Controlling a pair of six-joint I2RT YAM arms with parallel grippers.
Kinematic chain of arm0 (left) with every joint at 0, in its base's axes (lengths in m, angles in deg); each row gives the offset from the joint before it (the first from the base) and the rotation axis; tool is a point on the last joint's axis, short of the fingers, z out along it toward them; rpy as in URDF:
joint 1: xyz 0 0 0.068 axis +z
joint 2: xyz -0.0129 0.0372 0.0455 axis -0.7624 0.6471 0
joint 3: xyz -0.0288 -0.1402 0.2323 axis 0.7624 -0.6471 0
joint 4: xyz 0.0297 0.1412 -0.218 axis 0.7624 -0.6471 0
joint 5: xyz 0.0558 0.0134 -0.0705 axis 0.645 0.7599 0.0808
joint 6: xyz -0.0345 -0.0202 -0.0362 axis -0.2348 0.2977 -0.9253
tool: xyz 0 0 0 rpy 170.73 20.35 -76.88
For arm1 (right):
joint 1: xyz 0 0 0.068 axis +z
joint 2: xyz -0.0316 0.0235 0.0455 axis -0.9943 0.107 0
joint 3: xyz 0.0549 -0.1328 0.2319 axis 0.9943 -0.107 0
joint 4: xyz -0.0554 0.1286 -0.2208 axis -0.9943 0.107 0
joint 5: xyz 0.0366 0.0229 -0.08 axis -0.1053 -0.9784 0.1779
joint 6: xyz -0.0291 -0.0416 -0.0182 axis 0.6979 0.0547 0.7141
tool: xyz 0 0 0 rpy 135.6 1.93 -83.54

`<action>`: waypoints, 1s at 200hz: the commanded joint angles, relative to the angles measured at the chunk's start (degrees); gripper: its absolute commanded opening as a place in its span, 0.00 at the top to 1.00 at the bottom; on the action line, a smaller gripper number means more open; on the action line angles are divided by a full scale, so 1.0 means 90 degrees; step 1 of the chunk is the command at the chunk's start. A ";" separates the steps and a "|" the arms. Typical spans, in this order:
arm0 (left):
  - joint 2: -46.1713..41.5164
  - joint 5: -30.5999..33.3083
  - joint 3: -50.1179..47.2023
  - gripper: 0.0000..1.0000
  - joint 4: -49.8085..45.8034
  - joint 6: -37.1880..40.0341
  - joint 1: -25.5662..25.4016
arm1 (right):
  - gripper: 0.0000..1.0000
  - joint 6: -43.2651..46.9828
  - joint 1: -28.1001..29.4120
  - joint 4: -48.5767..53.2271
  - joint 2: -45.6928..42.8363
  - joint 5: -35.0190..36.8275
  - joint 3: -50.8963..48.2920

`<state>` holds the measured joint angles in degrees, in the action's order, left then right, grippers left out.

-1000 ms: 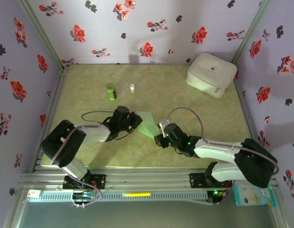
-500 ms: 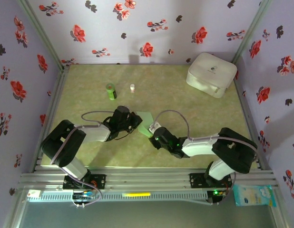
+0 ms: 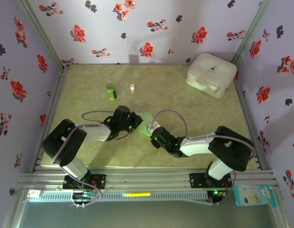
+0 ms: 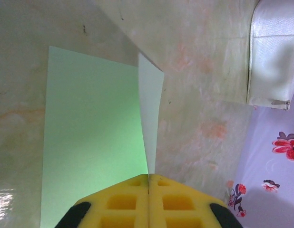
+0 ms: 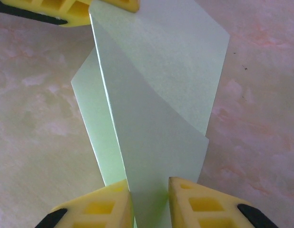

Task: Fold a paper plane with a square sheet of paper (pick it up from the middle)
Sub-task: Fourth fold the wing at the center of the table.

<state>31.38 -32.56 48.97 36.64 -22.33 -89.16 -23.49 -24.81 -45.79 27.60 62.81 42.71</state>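
"Where did the sheet (image 3: 146, 118) lie?"

"Mid-desk (image 3: 218, 109), nearer the front edge, between the two arms. There was open room all round it. The bottle (image 3: 111, 91) and the white case (image 3: 211, 73) stood well apart toward the back edge, the case by the right back corner."

"And the tools?"

"The left tool (image 4: 148, 179) was pressed closed on a raised fold of the sheet, and its wrist view showed that seam. The right tool (image 5: 149, 199) stood parted, a finger on either side of the paper, a detail too small to tell from overhead."

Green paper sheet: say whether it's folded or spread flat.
Partly folded: the sheet lies flat except one flap raised along a crease, pinched by the left gripper.
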 commanded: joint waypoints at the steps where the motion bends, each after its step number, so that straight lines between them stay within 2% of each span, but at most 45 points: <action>1: 0.0161 -0.0149 0.0169 0.89 -0.0031 0.0086 0.0029 | 0.79 -0.0143 0.0063 -0.0219 0.0066 0.0176 0.0018; 33: 0.0224 -0.0403 0.0272 0.71 -0.0112 0.0246 0.0218 | 0.81 -0.0163 0.0060 -0.0279 0.0077 0.0183 -0.0013; 90: 0.0471 -0.0855 0.0619 0.68 -0.0379 0.0527 0.0428 | 0.81 -0.0249 0.0059 -0.0252 0.0078 0.0157 -0.0051; 111: 0.0573 -0.0966 0.0689 0.72 -0.0367 0.0547 0.0452 | 0.80 -0.0314 0.0061 -0.0192 0.0095 0.0096 -0.0047; 134: 0.0620 -0.1004 0.0750 0.87 -0.0384 0.0576 0.0461 | 0.79 -0.0387 0.0061 -0.0102 0.0125 0.0105 -0.0043; 155: 0.0606 -0.0996 0.0758 0.95 -0.0387 0.0563 0.0490 | 0.79 -0.0491 0.0062 0.0029 0.0103 0.0126 -0.0043; 174: 0.0576 -0.0997 0.0770 1.00 -0.0387 0.0567 0.0509 | 0.78 -0.0611 0.0061 0.0070 0.0047 0.0148 -0.0108; 200: 0.0591 -0.1004 0.0780 1.00 -0.0368 0.0557 0.0508 | 0.77 -0.0719 0.0063 0.0137 0.0004 0.0214 -0.0140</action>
<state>36.38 -40.93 54.56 33.63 -18.27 -85.11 -27.64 -24.81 -46.29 27.82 62.85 42.43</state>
